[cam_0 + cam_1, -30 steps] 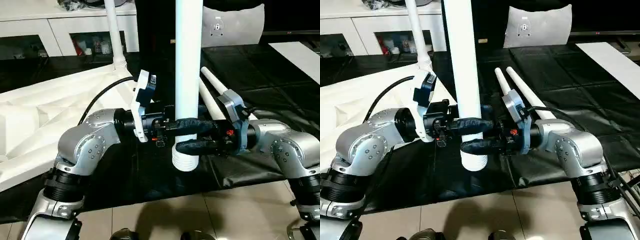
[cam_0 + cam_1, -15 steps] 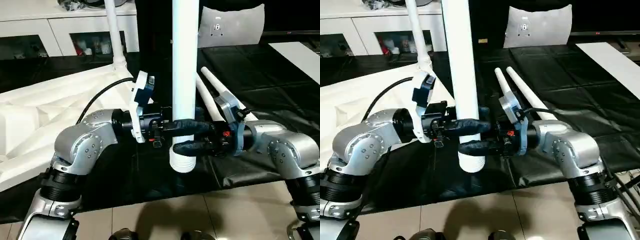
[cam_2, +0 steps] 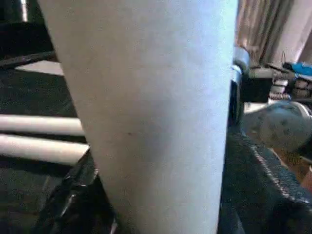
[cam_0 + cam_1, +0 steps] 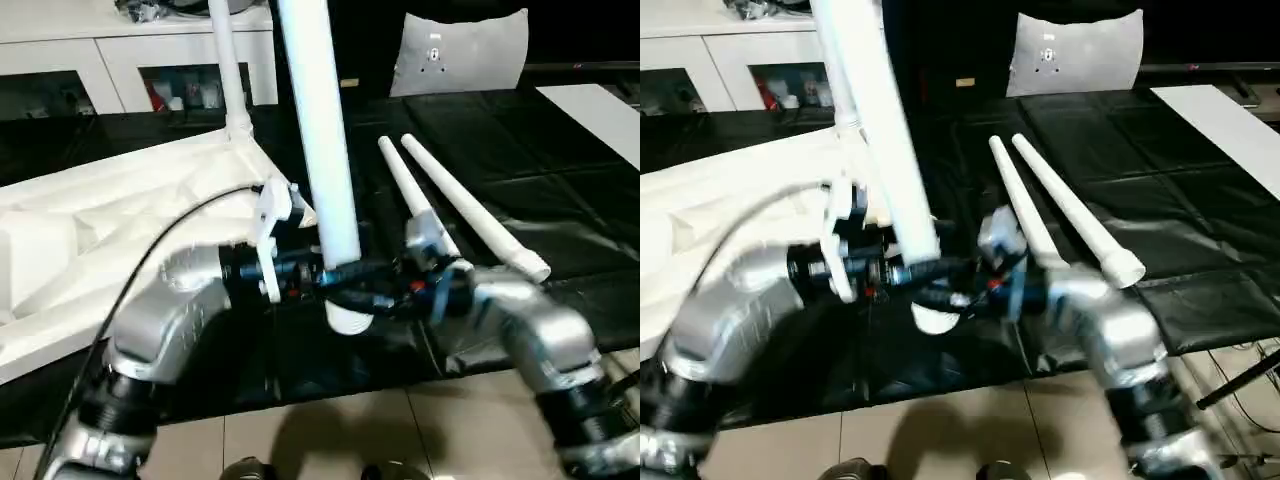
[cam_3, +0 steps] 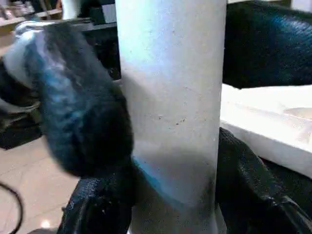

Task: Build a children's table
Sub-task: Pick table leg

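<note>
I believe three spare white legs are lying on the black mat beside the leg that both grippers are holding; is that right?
Not quite: two spare legs lie on the black mat, not three, as the left eye view shows. The rest stands: the left gripper and right gripper both hold the leg.

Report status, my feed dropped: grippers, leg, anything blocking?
Left gripper and right gripper both around the held leg. Leg tilted, above the black mat. Two spare legs lying beside. Nothing blocking.

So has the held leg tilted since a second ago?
Yes. The held leg was upright; its top now leans toward the tabletop, away from the two lying legs.
</note>
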Motion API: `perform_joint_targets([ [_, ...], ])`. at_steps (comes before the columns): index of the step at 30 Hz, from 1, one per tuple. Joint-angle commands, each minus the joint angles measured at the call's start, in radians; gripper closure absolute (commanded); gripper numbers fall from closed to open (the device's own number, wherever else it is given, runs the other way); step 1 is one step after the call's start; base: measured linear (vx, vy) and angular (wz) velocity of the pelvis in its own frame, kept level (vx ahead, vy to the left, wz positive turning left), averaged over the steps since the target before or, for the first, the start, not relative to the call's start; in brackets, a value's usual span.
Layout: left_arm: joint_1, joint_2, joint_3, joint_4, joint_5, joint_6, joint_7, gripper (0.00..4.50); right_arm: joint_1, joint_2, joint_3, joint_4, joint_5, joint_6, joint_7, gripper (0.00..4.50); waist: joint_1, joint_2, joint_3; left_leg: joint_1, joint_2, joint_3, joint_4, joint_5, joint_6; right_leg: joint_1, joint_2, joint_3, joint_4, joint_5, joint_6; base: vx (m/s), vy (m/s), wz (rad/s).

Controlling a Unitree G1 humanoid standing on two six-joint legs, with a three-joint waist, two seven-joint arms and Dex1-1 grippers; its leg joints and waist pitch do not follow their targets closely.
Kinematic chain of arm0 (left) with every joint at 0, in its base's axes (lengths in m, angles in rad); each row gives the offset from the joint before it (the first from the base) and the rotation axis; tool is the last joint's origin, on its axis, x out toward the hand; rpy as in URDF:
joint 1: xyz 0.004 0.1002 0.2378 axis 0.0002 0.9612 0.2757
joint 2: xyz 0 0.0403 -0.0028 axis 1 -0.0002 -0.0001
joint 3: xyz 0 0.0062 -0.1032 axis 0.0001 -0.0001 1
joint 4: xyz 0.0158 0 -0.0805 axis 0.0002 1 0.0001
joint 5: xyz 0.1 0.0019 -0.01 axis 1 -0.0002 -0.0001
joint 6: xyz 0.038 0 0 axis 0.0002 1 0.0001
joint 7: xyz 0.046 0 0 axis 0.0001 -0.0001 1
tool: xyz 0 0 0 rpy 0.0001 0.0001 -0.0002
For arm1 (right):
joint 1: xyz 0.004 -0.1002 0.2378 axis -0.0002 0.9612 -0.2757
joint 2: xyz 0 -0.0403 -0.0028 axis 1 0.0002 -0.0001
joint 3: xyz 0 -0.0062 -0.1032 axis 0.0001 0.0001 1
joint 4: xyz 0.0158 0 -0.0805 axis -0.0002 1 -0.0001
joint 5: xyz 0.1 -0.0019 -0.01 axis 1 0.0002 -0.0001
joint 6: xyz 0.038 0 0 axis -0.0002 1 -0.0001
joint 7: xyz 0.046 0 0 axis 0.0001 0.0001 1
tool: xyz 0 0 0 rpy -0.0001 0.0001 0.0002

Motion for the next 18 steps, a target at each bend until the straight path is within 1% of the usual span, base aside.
perform_joint_targets([
  [1, 0.03, -0.005, -0.01, 0.021, 0.008, -0.032, -0.007, 0.94, 0.019, 0.006, 0.003, 0.007, -0.021, -0.023, -0.021, 2.57, -0.006, -0.003, -0.078, 0.024, 0.059, -0.025, -0.078, -0.245, 0.01, 0.044, -0.08, 0.049, -0.086, -0.383, -0.153, 0.0, 0.0, 0.0],
  [2, 0.047, -0.011, -0.009, 0.037, 0.009, -0.042, -0.006, 0.9, 0.033, 0.009, 0.008, 0.012, -0.028, -0.033, -0.02, 2.57, -0.006, -0.002, -0.077, 0.023, 0.059, -0.025, -0.079, -0.248, 0.01, 0.043, -0.081, 0.05, -0.087, -0.391, -0.147, 0.0, 0.0, 0.0],
  [3, 0.06, -0.016, -0.009, 0.046, 0.013, -0.053, -0.005, 0.9, 0.044, 0.012, 0.011, 0.015, -0.034, -0.043, -0.022, 2.57, -0.006, -0.004, -0.077, 0.024, 0.058, -0.025, -0.079, -0.255, 0.01, 0.043, -0.08, 0.05, -0.089, -0.401, -0.145, 0.0, 0.0, 0.0],
  [5, 0.081, -0.023, -0.007, 0.067, 0.02, -0.073, -0.005, 0.69, 0.061, 0.016, 0.016, 0.018, -0.038, -0.051, -0.025, 2.57, -0.006, -0.002, -0.076, 0.026, 0.059, -0.026, -0.08, -0.271, 0.009, 0.041, -0.08, 0.05, -0.092, -0.425, -0.134, 0.0, 0.0, 0.0],
  [6, 0.088, -0.029, -0.002, 0.075, 0.021, -0.077, 0.001, 0.69, 0.067, 0.017, 0.017, 0.017, -0.039, -0.055, -0.027, 2.57, -0.007, -0.002, -0.076, 0.027, 0.059, -0.026, -0.08, -0.277, 0.008, 0.04, -0.08, 0.05, -0.093, -0.433, -0.132, 0.0, 0.0, 0.0],
  [7, 0.096, -0.038, 0.008, 0.085, 0.021, -0.085, 0.01, 0.55, 0.073, 0.021, 0.015, 0.017, -0.04, -0.059, -0.032, 2.57, -0.006, -0.002, -0.075, 0.029, 0.059, -0.027, -0.081, -0.286, 0.007, 0.039, -0.081, 0.049, -0.094, -0.446, -0.129, 0.0, 0.0, 0.0],
  [8, 0.1, -0.044, 0.015, 0.09, 0.018, -0.088, 0.015, 0.52, 0.077, 0.024, 0.012, 0.018, -0.041, -0.063, -0.035, 2.57, -0.008, -0.003, -0.074, 0.027, 0.059, -0.028, -0.082, -0.292, 0.005, 0.04, -0.082, 0.048, -0.096, -0.457, -0.126, 0.0, 0.0, 0.0],
  [9, 0.101, -0.048, 0.02, 0.092, 0.015, -0.09, 0.017, 0.46, 0.078, 0.026, 0.009, 0.018, -0.042, -0.067, -0.038, 2.57, -0.008, -0.003, -0.074, 0.027, 0.059, -0.028, -0.082, -0.296, 0.005, 0.039, -0.082, 0.049, -0.097, -0.465, -0.124, 0.0, 0.0, 0.0],
  [11, 0.101, -0.074, 0.059, 0.107, -0.014, -0.1, 0.041, 0.3, 0.073, 0.045, -0.013, 0.024, -0.043, -0.084, -0.065, 2.57, -0.009, -0.003, -0.073, 0.029, 0.058, -0.028, -0.08, -0.307, 0.002, 0.037, -0.083, 0.048, -0.1, -0.49, -0.117, 0.0, 0.0, 0.0],
  [12, 0.101, -0.076, 0.062, 0.108, -0.016, -0.1, 0.042, 0.21, 0.072, 0.046, -0.014, 0.025, -0.043, -0.085, -0.067, 2.57, -0.009, -0.004, -0.073, 0.029, 0.057, -0.027, -0.079, -0.305, 0.002, 0.037, -0.084, 0.048, -0.1, -0.491, -0.117, 0.0, 0.0, 0.0],
  [14, 0.097, -0.097, 0.088, 0.116, -0.029, -0.112, 0.071, 0.07, 0.059, 0.065, -0.031, 0.031, -0.061, -0.115, -0.107, 2.57, -0.009, -0.004, -0.074, 0.028, 0.058, -0.028, -0.08, -0.296, 0.003, 0.036, -0.082, 0.048, -0.098, -0.481, -0.118, 0.0, 0.0, 0.0],
  [15, 0.093, -0.108, 0.097, 0.122, -0.024, -0.124, 0.094, 0.06, 0.049, 0.077, -0.04, 0.038, -0.074, -0.135, -0.135, 2.57, -0.011, -0.004, -0.074, 0.027, 0.058, -0.028, -0.081, -0.295, 0.002, 0.036, -0.081, 0.048, -0.097, -0.471, -0.117, 0.0, 0.0, 0.0],
  [16, 0.092, -0.111, 0.098, 0.123, -0.022, -0.127, 0.099, 0.06, 0.047, 0.08, -0.042, 0.039, -0.076, -0.138, -0.14, 2.57, -0.011, -0.004, -0.074, 0.027, 0.058, -0.028, -0.081, -0.295, 0.002, 0.036, -0.081, 0.048, -0.097, -0.471, -0.117, 0.0, 0.0, 0.0],
  [18, 0.087, -0.127, 0.098, 0.129, 0.01, -0.15, 0.144, 0.05, 0.029, 0.103, -0.053, 0.057, -0.105, -0.171, -0.202, 2.57, -0.012, -0.002, -0.076, 0.028, 0.058, -0.028, -0.081, -0.295, 0.0, 0.035, -0.08, 0.048, -0.096, -0.458, -0.117, 0.0, 0.0, 0.0],
])
